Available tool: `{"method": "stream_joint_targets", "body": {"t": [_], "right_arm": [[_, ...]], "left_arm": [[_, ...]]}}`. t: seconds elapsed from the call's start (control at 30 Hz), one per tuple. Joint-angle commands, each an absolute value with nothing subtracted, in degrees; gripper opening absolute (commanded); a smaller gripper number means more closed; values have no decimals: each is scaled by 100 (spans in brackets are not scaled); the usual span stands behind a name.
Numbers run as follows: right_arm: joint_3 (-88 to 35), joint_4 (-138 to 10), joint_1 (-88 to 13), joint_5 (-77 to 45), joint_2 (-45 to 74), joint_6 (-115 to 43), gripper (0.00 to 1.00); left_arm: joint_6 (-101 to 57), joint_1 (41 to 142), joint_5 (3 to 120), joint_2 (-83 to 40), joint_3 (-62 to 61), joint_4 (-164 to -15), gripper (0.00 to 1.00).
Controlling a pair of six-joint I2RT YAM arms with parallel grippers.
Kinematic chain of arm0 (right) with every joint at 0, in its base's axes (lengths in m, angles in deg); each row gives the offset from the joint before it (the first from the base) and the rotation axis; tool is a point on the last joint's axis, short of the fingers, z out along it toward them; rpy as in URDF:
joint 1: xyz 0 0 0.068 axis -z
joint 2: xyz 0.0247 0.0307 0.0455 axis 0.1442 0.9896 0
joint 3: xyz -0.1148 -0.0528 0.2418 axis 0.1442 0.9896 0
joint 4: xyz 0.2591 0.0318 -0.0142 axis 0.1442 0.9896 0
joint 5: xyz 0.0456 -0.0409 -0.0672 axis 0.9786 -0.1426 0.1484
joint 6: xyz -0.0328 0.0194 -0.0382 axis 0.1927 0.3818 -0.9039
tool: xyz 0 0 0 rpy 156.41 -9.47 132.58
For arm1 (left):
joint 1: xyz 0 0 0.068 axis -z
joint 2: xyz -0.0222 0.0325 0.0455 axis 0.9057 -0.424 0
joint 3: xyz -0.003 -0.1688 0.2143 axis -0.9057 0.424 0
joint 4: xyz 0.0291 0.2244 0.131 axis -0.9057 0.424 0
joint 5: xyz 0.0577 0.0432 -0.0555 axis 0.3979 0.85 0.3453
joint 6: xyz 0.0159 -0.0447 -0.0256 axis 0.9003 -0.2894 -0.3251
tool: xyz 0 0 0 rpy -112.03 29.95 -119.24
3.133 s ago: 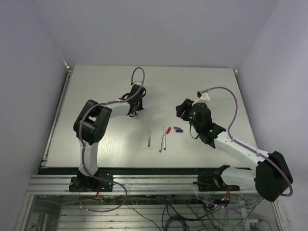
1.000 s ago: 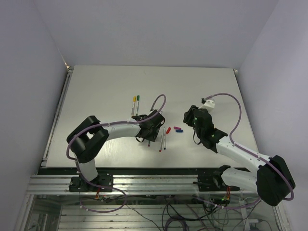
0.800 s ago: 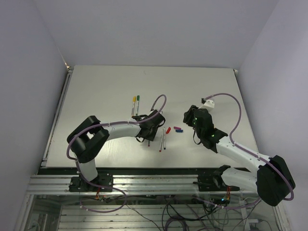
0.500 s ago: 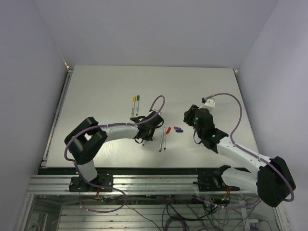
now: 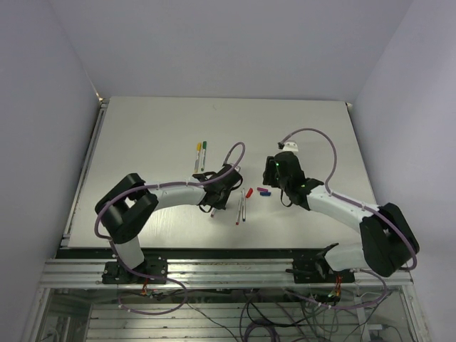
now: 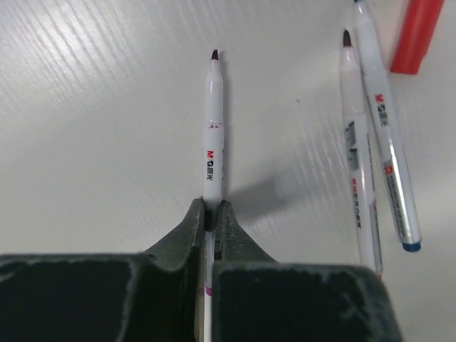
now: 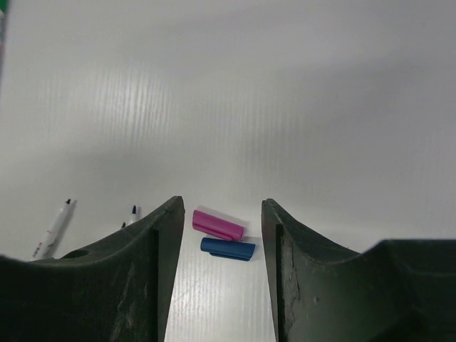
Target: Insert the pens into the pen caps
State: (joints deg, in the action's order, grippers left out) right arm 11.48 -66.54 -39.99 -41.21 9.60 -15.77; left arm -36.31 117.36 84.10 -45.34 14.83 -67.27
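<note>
My left gripper is shut on a white pen with a dark tip and a purple band; the pen points away from it, low over the table. In the top view this gripper is left of two bare pens. The wrist view shows these as a red-ended pen and a blue-ended pen, with a red cap beyond them. My right gripper is open, and a purple cap and a blue cap lie side by side between its fingers. The top view shows the caps beside that gripper.
Two capped pens, one yellow and one green, lie side by side farther back on the white table. The red cap lies between the two grippers. Pen tips show at the left of the right wrist view.
My right gripper has moved lower, over the purple and blue caps. My left gripper has moved back toward me and shut on the pen.
</note>
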Motion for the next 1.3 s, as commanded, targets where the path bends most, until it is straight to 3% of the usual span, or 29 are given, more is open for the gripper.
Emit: {"method": "stream_joint_targets", "body": {"t": [0.0,0.47,1.27], "right_arm": [[744,-6104,-3975,-3778,1386,-1985,46],[309,-5501,-4028,-3461,2024,-2449,46],[42,-5346,-4217,-3724,2690,-2676,46]], "left_arm": [[-3644,11790,7729,-4290,1454,-6366,7],[-3627,10957,7013,-3597,1946,-6899,7],[-3648,10659,6653,-3623,2077,-7175,7]]}}
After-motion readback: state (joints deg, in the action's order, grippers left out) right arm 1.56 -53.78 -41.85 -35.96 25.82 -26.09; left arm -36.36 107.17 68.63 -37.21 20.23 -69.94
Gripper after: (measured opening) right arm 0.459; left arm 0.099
